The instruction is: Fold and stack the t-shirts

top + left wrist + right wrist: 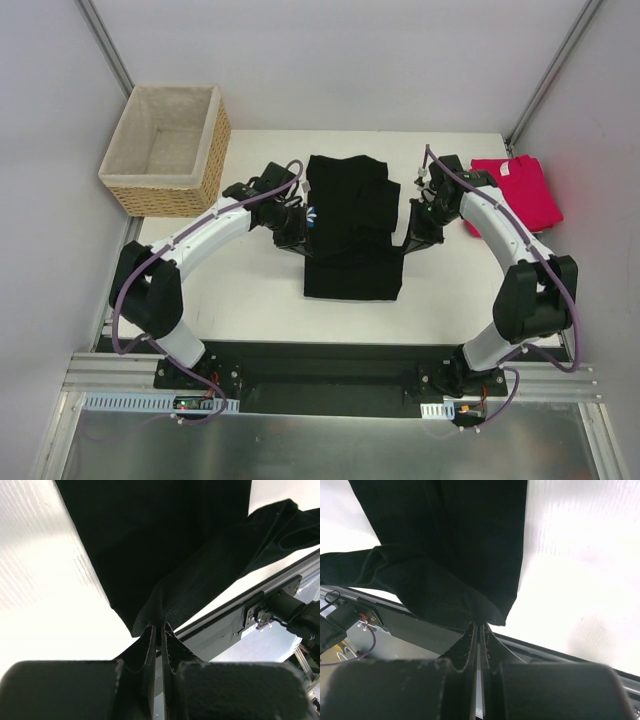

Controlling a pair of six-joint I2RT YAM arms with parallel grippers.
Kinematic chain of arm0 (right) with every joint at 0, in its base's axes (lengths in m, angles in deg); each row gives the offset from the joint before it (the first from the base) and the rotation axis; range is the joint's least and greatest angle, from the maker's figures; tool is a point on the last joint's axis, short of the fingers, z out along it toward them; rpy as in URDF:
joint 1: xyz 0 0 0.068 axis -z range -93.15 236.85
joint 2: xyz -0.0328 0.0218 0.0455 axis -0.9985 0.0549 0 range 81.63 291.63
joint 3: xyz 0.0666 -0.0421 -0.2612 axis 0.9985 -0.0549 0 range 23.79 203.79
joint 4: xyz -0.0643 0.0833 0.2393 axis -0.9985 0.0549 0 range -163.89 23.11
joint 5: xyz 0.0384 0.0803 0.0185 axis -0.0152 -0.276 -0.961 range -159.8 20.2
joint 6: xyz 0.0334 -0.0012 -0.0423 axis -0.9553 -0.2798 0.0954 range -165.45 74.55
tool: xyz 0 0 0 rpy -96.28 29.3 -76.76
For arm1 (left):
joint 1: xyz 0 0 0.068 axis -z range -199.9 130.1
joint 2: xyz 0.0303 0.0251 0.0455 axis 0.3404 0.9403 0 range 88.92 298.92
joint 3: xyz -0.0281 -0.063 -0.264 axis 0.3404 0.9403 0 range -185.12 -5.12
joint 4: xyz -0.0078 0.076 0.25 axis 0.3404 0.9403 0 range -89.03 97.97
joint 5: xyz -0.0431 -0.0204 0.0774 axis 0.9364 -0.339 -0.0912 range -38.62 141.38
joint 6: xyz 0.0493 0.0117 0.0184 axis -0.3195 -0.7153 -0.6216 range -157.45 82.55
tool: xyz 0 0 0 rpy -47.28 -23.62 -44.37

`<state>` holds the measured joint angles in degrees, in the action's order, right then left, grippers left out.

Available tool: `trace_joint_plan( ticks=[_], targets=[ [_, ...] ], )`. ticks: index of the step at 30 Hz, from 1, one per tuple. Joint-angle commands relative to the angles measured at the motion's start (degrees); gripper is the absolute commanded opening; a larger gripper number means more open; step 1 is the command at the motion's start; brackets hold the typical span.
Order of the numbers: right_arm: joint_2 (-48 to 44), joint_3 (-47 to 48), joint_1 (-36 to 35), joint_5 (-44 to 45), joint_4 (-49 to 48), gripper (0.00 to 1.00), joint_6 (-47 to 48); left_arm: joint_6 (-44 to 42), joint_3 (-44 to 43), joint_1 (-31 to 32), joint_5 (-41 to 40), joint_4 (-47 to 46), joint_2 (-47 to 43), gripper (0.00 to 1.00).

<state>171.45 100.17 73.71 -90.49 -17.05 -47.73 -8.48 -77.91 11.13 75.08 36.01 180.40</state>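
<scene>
The black t-shirt (352, 270) lies in the middle of the table, its near part being folded over the far part. A sliver of blue print (312, 213) shows at its left edge. My left gripper (301, 240) is shut on the left edge of the black cloth; in the left wrist view its tips (159, 628) pinch a fold of the black shirt (160, 540). On the opposite edge my right gripper (408, 241) is shut too, its tips (481, 624) clamping a corner of the black shirt (470, 535). The pinkish-red t-shirt (520, 188) lies folded at the back right.
A woven wicker basket (215, 150) with pale lining stands at the back left corner. White walls close the table at the back and sides. The black base rail (330, 365) runs along the near edge.
</scene>
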Motion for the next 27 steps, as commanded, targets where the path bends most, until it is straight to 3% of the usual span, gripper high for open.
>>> trace_joint_plan(
  ticks=[1, 18, 27],
  targets=[
    [3.42, 4.12, 0.31, -2.08, -1.29, 0.01, 1.40, -2.34, -3.40, -1.23, 1.78, 0.81, 2.56, 0.00],
    [17.92, 15.99, 3.56, -2.16, 0.64, 0.01, 5.97, -4.71, -14.21, -6.59, 6.09, 0.20, 16.00, 0.00],
    [22.32, 17.75, 4.53, -3.92, -2.52, 0.01, 6.42, -4.10, -15.45, -6.94, 6.62, -0.68, 18.64, 0.00]
  ],
)
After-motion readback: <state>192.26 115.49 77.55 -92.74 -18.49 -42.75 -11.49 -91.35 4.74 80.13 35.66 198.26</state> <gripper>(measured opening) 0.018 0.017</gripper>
